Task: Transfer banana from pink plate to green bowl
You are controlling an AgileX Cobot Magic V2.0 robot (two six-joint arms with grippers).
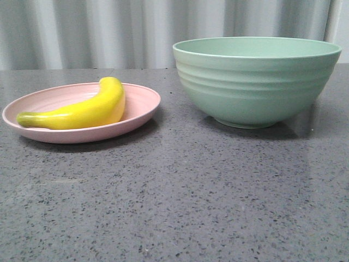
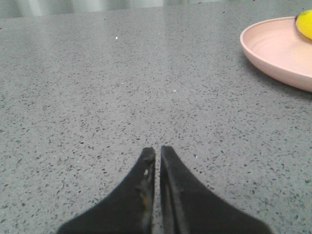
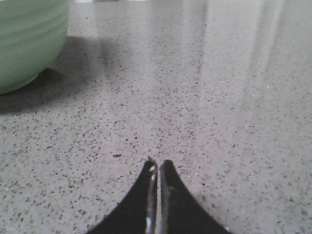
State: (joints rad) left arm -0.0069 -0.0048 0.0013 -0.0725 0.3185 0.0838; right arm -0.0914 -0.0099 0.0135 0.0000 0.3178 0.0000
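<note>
Here's the speckled grey stone-look tabletop (image 1: 180,202) stretching out in front, and on its left side sits the shallow, round, pale-pink matte plate (image 1: 143,103) with its raised rim, carrying the glossy, curved, bright-yellow banana (image 1: 87,111), which lies on its side inside the plate, greenish stem end pointing out to the left near the rim, the fatter rounded end arching up toward the back. Over on the right, well apart from the plate with bare tabletop between them, stands the large, deep, pale mint-green matte bowl (image 1: 256,82), upright on its small base, horizontal ridges running around its outside; from this low angle its inside cannot be seen. Behind everything hangs a pale pleated curtain (image 1: 109,33). Down at the left wrist, the black left gripper (image 2: 157,152) has its two fingers pressed nearly together, only a thin slit between them, nothing held, low over bare tabletop, with the pink plate's rim (image 2: 273,53) and a sliver of banana (image 2: 304,23) off at the far corner of that view. At the right wrist, the black right gripper (image 3: 158,165) is likewise pinched closed with nothing between its fingers, over bare tabletop, the green bowl's ridged wall (image 3: 29,44) and its shadow visible off to one side
</note>
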